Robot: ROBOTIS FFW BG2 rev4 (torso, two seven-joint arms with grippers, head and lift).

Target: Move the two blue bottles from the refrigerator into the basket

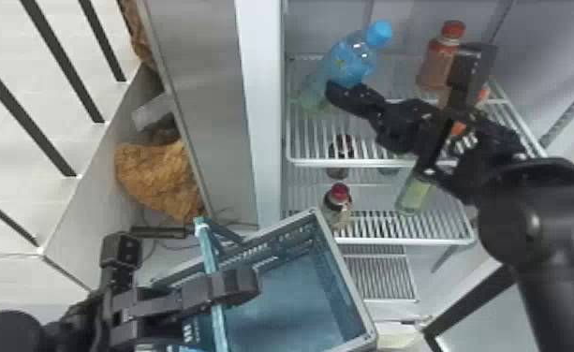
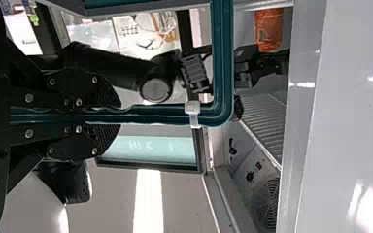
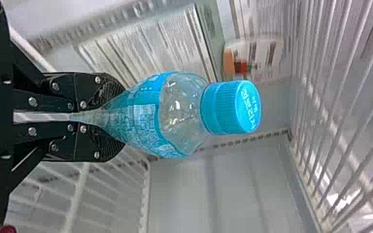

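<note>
In the head view my right gripper (image 1: 346, 96) is at a blue-capped bottle (image 1: 353, 58), which leans over the refrigerator's upper wire shelf. The right wrist view has this blue bottle (image 3: 143, 114) between the pads, with the right gripper (image 3: 116, 117) shut on its body and the cap pointing away from the wrist. My left gripper (image 1: 246, 285) is over the grey-blue basket (image 1: 344, 274) in front of the refrigerator, shut on its teal handle (image 1: 208, 253). From the left wrist, the left gripper (image 2: 111, 115) is clamped on that handle (image 2: 153, 115).
A red-capped bottle (image 1: 433, 65) stands at the upper shelf's right, near my right arm. On the lower shelf (image 1: 393, 241) are another red-capped bottle (image 1: 338, 206) and a greenish bottle (image 1: 413, 193). The refrigerator's white side edge (image 1: 264, 117) rises left of the shelves.
</note>
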